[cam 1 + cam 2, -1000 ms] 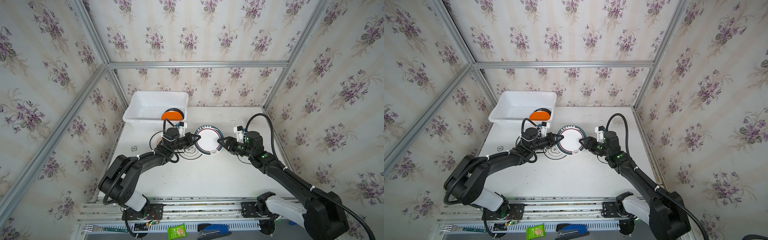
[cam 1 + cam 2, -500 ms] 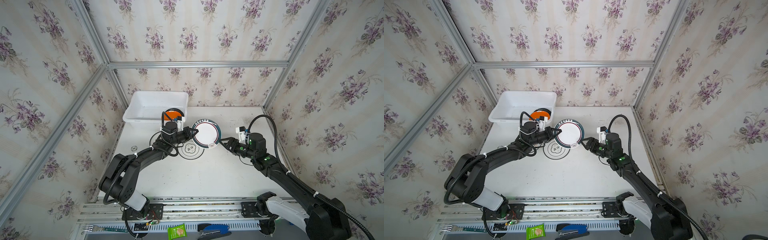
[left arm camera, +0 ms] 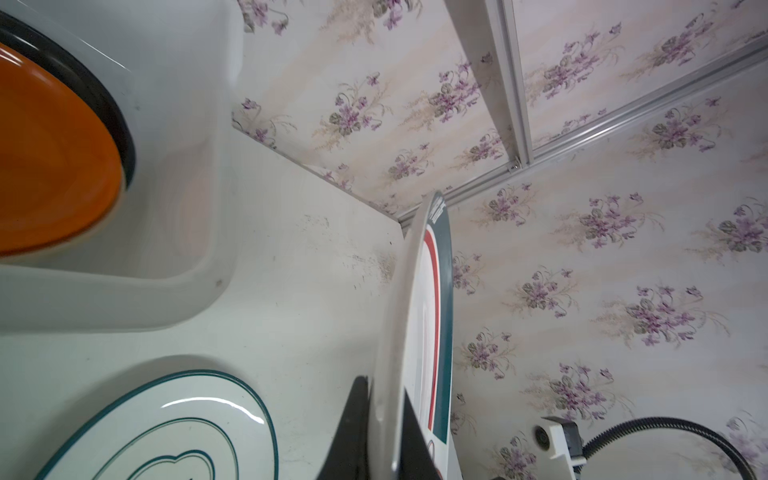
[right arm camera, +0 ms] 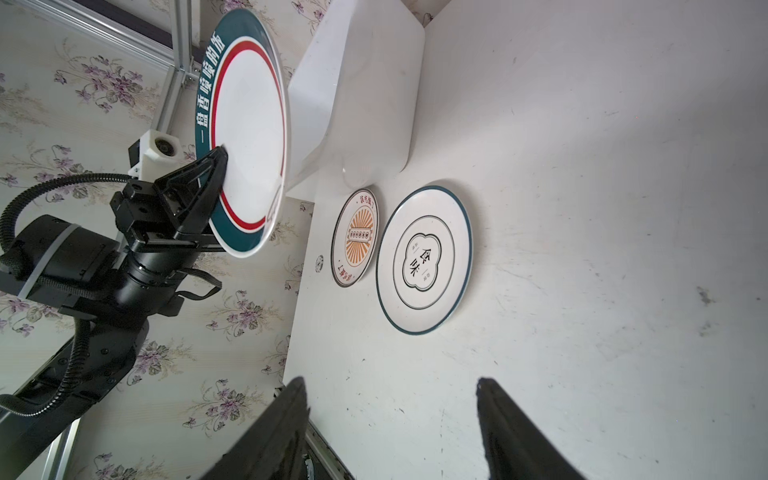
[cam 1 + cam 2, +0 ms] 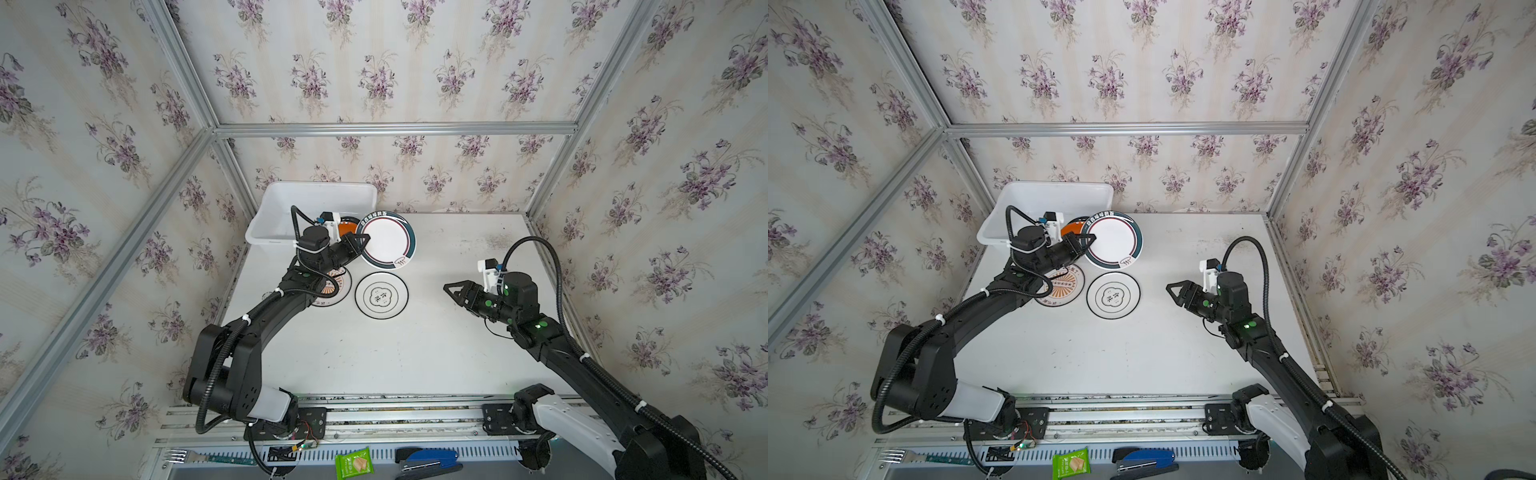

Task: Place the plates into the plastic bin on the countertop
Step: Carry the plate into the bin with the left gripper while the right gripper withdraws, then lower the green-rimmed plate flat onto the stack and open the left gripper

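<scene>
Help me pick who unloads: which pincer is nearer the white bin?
Left. The left pincer, shut on the teal-rimmed plate, is by the bin's front corner; the right pincer, open, hangs across the countertop beyond the emblem plate.

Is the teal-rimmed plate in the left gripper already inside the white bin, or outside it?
Outside. The left gripper holds the teal-rimmed plate tilted above the countertop, beside the white bin.

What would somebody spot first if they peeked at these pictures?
The left gripper pinches a teal-rimmed plate by its rim, lifted beside the white bin, where an orange plate lies. Below it a sunburst plate and an emblem plate lie flat on the countertop. The right gripper hangs open and empty at the right.
</scene>
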Controlling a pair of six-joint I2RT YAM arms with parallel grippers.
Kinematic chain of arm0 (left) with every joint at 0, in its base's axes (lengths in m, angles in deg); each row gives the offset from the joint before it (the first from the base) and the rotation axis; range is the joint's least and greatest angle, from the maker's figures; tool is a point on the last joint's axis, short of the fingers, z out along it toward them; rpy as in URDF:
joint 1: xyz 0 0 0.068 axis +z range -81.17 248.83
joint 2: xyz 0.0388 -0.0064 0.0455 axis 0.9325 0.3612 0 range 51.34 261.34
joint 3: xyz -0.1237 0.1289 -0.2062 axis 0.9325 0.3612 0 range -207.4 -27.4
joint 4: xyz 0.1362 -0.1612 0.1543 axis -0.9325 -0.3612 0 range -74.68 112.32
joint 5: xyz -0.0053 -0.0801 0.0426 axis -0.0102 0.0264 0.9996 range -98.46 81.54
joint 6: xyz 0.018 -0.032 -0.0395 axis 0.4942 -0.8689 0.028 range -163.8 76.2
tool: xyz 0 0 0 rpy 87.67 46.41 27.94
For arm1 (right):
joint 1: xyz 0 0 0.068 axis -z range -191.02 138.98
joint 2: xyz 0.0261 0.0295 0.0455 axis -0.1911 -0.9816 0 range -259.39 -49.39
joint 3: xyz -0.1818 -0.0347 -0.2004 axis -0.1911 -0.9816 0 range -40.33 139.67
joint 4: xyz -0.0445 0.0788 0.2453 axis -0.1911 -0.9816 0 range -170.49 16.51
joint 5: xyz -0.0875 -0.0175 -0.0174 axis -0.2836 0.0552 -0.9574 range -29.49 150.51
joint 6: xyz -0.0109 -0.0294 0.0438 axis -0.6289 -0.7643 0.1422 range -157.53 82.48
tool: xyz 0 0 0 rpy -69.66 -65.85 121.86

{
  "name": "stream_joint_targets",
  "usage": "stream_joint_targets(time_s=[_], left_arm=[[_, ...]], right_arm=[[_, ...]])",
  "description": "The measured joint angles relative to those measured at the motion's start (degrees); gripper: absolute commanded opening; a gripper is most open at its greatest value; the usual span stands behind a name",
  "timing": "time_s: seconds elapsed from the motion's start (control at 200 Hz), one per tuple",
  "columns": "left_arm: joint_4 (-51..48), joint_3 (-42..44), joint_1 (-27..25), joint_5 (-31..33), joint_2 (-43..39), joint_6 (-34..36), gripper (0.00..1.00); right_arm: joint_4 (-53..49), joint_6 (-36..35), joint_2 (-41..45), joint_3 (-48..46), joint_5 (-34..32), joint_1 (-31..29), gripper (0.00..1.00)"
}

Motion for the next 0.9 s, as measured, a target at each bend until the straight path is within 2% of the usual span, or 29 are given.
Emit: stream_joint_targets(time_s=[0.17,0.375,0.665,0.9], left_arm=[[-5.75,-2.75,2.38,6.03,-1.42,4.2,0.0],[-10.49,-7.98,6.38,13.2,0.72,8.68,0.0],[-15.63,-15.87,11.54,20.65,9.92,12.2,0.0],[-22.43,-26.43,12.74,22.29,18.62,13.46,0.0]], right_arm=[[-1.49,-1.03,1.57,-1.14,-0.37,0.31,0.67],[-2.45,-1.49,4.61,-3.15,-1.09,0.61,0.67],[-4.5,-2.21,8.22,-5.05,-1.92,1.01,0.68],[-6.38,-3.06,9.07,-5.05,-3.21,1.49,0.68]])
